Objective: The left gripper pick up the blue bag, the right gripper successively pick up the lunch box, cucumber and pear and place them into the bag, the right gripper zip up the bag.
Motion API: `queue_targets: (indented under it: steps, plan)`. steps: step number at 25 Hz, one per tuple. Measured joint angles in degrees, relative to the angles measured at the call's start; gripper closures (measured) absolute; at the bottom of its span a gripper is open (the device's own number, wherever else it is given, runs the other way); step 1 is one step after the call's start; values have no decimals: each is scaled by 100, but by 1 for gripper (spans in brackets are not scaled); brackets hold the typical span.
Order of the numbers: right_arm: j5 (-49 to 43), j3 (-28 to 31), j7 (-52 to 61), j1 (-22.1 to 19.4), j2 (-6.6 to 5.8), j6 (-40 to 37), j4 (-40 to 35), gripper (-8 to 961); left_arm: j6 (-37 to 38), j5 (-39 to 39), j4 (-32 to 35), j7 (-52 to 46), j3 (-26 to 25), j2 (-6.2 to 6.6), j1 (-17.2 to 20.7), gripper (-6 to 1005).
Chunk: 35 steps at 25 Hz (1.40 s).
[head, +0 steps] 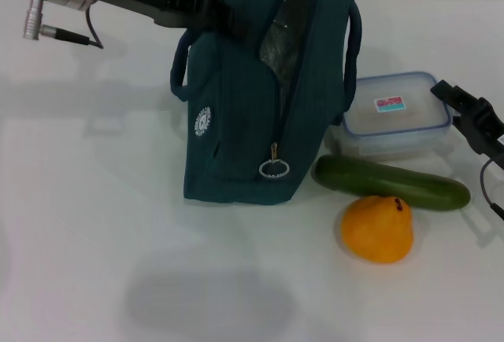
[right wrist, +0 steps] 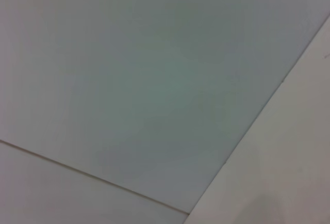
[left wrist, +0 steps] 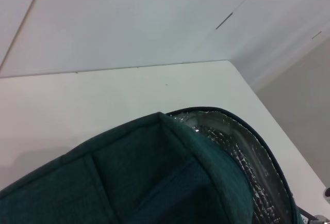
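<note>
Blue bag [head: 252,113] stands unzipped on the white table [head: 94,224], left gripper [head: 206,7] clamped on its top edge, with lunch box [head: 398,113], cucumber [head: 391,182] and pear [head: 377,228] beside it, right gripper [head: 472,117] nearby, finger state unclear.

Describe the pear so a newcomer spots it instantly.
Start at the upright blue bag mid-table. On its right lie a lunch box and, nearer the robot, a dark green cucumber. The pear sits nearest the robot, just in front of the cucumber: the only orange, rounded item.
</note>
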Motion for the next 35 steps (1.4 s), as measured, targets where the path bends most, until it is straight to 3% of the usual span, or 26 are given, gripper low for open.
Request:
queue_targets:
  steps: [8,19,24,35]
  plan:
    - [23,9,2,-63,0,-101,-7,687,-12,16,0,44,2,8,7,957]
    - [63,165,15,-293,-2,-465,-23,772,-12,18,-50,46,2,-11,7,957]
    - [34,151,-8,-327,-9,-491,-75,858,-10,-4,-51,46,2,-16,20,957]
    - [12,106,-39,-371,-17,-942,-188,854,56,-34,-11,20,2,-30,63,957]
